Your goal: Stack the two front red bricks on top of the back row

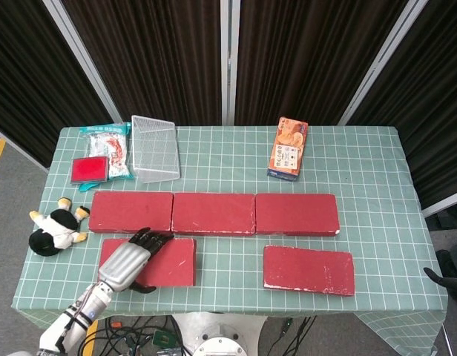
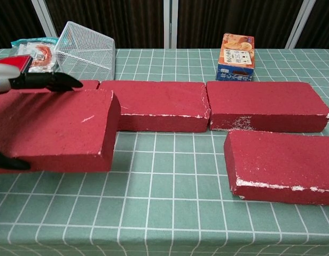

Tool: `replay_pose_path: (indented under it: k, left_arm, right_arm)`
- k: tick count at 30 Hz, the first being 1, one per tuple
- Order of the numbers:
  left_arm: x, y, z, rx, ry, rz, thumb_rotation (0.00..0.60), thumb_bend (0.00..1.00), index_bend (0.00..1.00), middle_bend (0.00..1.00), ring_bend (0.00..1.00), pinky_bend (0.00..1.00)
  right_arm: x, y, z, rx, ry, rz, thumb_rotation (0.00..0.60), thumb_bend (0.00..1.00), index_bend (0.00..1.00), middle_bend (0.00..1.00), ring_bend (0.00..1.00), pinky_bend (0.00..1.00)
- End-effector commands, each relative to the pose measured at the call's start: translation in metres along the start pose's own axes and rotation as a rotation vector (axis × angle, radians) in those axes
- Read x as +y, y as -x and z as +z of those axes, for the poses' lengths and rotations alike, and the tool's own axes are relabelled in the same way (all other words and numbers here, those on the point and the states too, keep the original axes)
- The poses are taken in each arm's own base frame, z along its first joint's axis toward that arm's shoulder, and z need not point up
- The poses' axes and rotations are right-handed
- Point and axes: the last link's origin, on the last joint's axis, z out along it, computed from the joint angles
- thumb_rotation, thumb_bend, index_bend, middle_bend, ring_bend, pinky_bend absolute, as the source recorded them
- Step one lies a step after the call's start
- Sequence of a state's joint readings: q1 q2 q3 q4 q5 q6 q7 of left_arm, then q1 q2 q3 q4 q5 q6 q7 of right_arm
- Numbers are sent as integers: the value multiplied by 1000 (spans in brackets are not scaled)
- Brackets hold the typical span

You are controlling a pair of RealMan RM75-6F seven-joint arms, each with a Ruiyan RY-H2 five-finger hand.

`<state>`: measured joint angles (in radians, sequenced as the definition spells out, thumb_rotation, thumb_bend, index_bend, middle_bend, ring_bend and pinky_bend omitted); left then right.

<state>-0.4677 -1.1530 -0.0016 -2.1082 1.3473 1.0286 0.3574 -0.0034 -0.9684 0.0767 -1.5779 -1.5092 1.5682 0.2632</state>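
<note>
- Left hand [image 1: 128, 261] grips the near-left brick [image 1: 169, 263]: dark fingers [image 2: 49, 81] lie over its far top edge, and the thumb shows at its near left edge in the chest view.
- In the chest view this brick is raised off the surface [image 1: 377, 200]; its far edge overlaps the front face of the far-left brick [image 1: 130, 211] of the back row. I cannot tell whether the two touch.
- Back row: three red bricks end to end across the middle of the surface: far-left brick, middle brick [image 1: 214, 213] and far-right brick [image 1: 297, 213].
- Near-right brick [image 1: 308, 269] lies flat on the surface, just in front of the far-right brick and apart from it, with white chipping along its near edge.
- Right hand: only a dark shape shows at the right edge of the head view, off the surface; I cannot tell how its fingers lie.
- Wire basket [image 1: 155, 147] sits tipped over at the far left, beside a snack packet [image 1: 108, 148] and a flat red box [image 1: 89, 170].
- Orange carton [image 1: 288, 147] stands at the far side, right of centre.
- Plush cow toy [image 1: 56, 228] lies at the left edge of the surface.
</note>
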Motion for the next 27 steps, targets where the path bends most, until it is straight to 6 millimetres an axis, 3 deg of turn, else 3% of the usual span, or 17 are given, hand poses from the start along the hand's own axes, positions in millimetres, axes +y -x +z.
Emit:
replay_pose_path:
  k: [1,6,12,27]
  left_arm:
    - [0,-31,30,15,27,-7,600,172,42,178,97,0]
    - [-8,-53,69,24,31,-19,600,171,42,178,97,0]
    - [-16,-54,99,-28,26,-14,600,172,42,178,97,0]
    - [-35,-55,139,-91,-8,35,600,171,43,178,97,0]
  right_arm:
    - [0,0,0,1,0,0,600,0,0,0,0,0]
    - [0,-2,-1,4,9,-4,600,0,0,0,0,0]
    - [0,-2,-1,-1,16,-13,600,0,0,0,0,0]
    - [0,5,3,-24,30,-18,600,0,0,0,0,0]
